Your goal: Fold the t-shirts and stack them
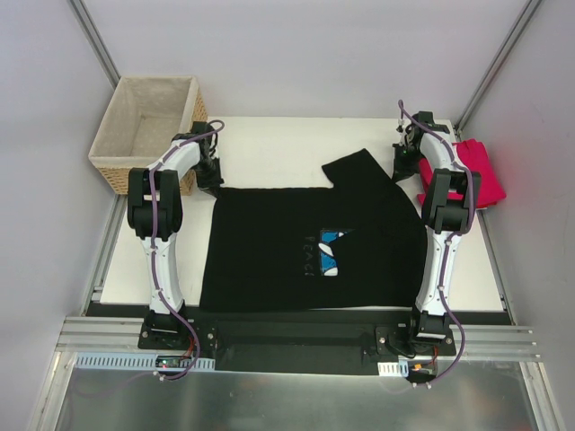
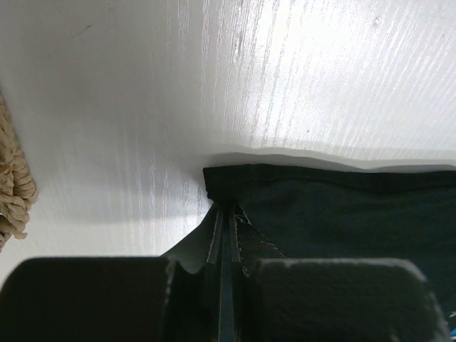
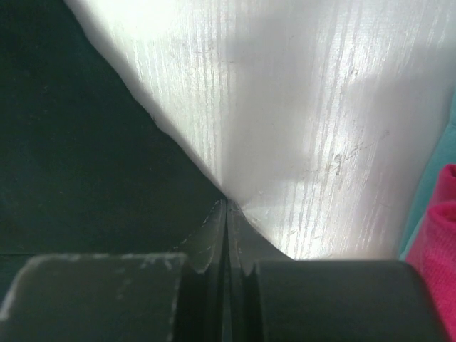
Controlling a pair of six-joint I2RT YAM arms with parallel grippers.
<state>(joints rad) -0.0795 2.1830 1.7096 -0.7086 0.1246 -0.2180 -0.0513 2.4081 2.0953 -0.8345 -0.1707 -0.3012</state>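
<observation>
A black t-shirt (image 1: 269,242) with a blue and white print (image 1: 328,251) lies spread flat on the white table (image 1: 269,144). My left gripper (image 1: 211,180) is low at its far left corner. In the left wrist view that gripper (image 2: 226,208) is shut, pinching the hemmed corner of the black cloth (image 2: 342,206). At the far right sleeve, my right gripper (image 1: 402,166) is also low. The right wrist view shows it (image 3: 228,203) shut on the edge of the black cloth (image 3: 71,164). A folded pinkish-red t-shirt (image 1: 476,171) lies right of the right arm.
A wicker basket (image 1: 148,126) with pale lining stands at the far left corner, close to my left arm, and its weave (image 2: 14,192) shows in the left wrist view. The red cloth (image 3: 438,235) lies just right of my right gripper. Grey walls enclose the table.
</observation>
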